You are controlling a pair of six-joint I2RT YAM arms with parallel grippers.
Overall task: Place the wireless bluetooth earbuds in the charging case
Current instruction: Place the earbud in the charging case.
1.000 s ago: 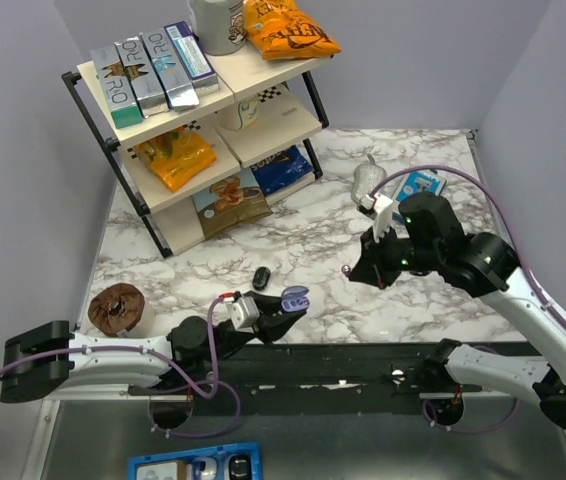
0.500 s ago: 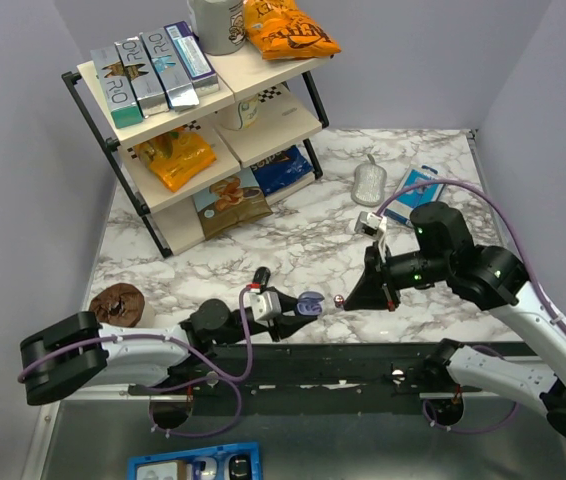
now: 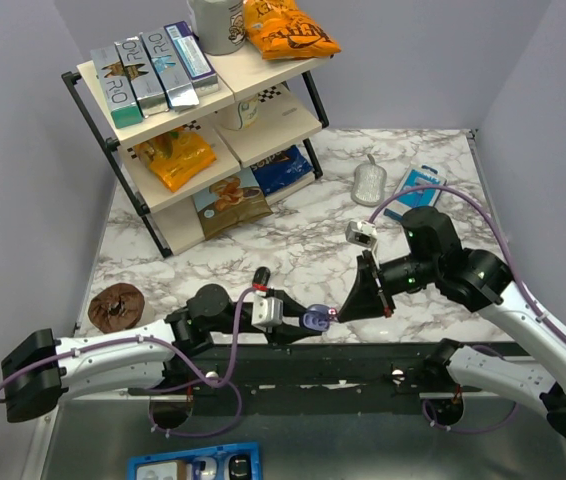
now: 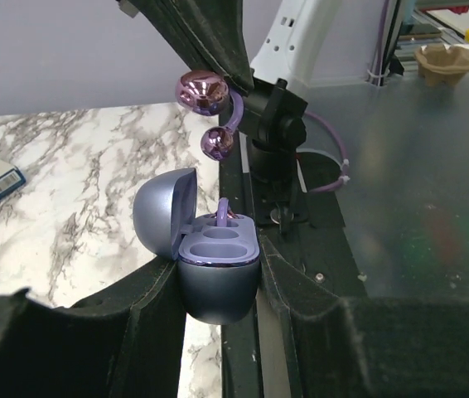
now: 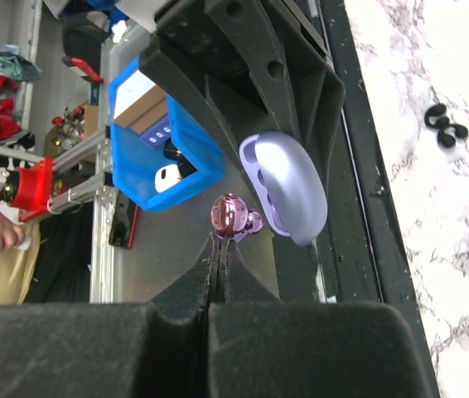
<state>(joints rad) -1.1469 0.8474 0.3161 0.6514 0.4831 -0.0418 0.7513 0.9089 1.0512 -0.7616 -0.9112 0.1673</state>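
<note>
My left gripper [image 3: 298, 318] is shut on the open lavender charging case [image 4: 218, 282], holding it upright over the table's front edge, lid [image 4: 161, 214] swung back. A purple piece [image 4: 223, 212] stands in the far slot; the near slot is bare. My right gripper [image 5: 220, 239] is shut on a glossy pink-purple clip earbud [image 5: 232, 215], held just above and beyond the case [image 5: 288, 186]. The earbud also shows in the left wrist view [image 4: 204, 93] and in the top view [image 3: 335, 314]. A small glossy black pair of buds [image 3: 261, 276] lies on the marble, seen too in the right wrist view [image 5: 446, 128].
A three-tier shelf [image 3: 263, 75] with snack boxes and bags stands at the back left. A brown roll [image 3: 115, 307] lies at the left. A mesh pouch [image 3: 368, 183] and a blue packet [image 3: 415, 188] lie at the back right. A blue bin [image 5: 164, 141] sits below the front rail.
My left gripper carried the case rightward along the front edge. My right gripper came toward the front edge with the purple earbud until it sits right by the open case.
</note>
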